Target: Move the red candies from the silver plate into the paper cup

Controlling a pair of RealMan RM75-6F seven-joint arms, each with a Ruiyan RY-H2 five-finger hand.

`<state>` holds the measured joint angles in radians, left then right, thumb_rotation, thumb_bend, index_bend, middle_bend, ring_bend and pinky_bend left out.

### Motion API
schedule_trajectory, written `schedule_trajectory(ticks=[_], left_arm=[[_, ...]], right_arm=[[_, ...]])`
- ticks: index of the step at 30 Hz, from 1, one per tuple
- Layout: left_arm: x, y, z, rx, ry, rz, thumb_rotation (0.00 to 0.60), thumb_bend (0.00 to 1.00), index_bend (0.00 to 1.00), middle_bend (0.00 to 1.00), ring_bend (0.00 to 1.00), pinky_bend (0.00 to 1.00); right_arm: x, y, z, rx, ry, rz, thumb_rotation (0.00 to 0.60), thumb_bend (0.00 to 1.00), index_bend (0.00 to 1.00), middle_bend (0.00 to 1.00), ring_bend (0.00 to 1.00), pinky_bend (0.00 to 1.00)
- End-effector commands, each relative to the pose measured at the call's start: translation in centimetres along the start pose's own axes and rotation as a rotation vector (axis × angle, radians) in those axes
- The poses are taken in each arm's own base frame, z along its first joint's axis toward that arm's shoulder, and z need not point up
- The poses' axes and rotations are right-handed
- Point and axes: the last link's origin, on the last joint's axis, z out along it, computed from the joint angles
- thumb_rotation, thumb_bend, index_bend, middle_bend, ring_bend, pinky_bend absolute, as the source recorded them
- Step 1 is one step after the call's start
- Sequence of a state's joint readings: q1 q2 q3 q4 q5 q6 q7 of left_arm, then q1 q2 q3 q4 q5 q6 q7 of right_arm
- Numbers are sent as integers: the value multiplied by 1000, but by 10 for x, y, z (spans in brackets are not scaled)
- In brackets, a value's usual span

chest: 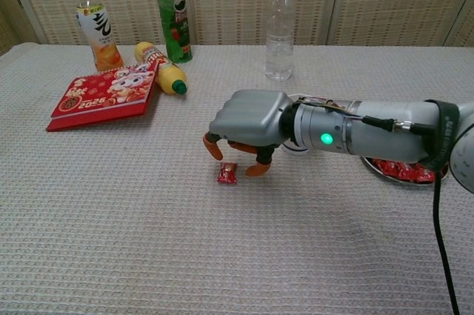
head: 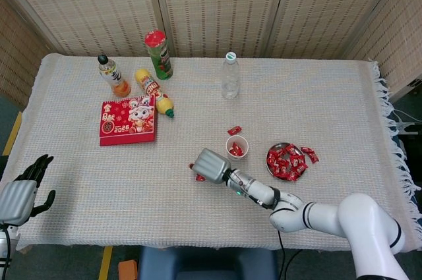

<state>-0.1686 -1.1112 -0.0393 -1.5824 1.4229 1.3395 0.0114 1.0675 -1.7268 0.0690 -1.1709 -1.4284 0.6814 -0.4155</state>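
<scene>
The right hand (chest: 248, 124) is seen in the middle of the chest view as a smooth grey metal shell with rounded corners. Its fingers (chest: 213, 147) are dark and tipped with orange pads. Behind it, a grey cylindrical wrist section is joined by a black ring, and a small green light is lit on its side. A thin black cable is run along the top of the forearm, and a thicker one hangs at the right edge. In the head view, glossy white rounded arm segments are shown at lower right. The left hand (head: 20, 194), at lower left, is formed of a grey back and black fingers (head: 34, 169).
</scene>
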Motion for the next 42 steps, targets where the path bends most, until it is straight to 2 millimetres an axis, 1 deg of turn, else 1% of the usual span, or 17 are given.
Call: schedule_trajectory(ticks=[1,9,13,24,34,36,40,42], left_arm=[[0,0,0,-2,-1,1,600,448,2,0,134,358],[0,0,0,0,-1,-1,600,448,2,0,134,358],[0,0,0,-2,-3,-2,600,449,1,0,134,358],[1,-1,0,-1,-4,-4,600,449,2,0,134,358],[2,-2,-1,0,0,-8,600,448,2,0,134,358],[2,-2,-2,-1,1,-9,600,448,1,0,133,359],[3,-3,-2,-3,3,-12,600,448,0,0,134,358],[3,-3,-2,-4,4,-13,600,449,0,0,134,358]], right_arm=[[-2,-3,2,3,4,1,600,184,429,811,752,999],[-4,-5,7,-6,9,6,600,184,396,811,752,999],[-5,-7,9,-7,10,7,600,184,400,811,753,1000],[-8,-11,15,-18,13,3,600,184,465,819,758,1000],[-10,-17,20,-21,15,4,600,184,477,826,767,1000],[-10,-18,21,-21,17,1,600,184,494,829,771,1000],[-10,-18,21,-27,21,2,600,217,541,838,779,1000],[-10,-19,22,-29,20,2,600,239,550,839,780,1000]])
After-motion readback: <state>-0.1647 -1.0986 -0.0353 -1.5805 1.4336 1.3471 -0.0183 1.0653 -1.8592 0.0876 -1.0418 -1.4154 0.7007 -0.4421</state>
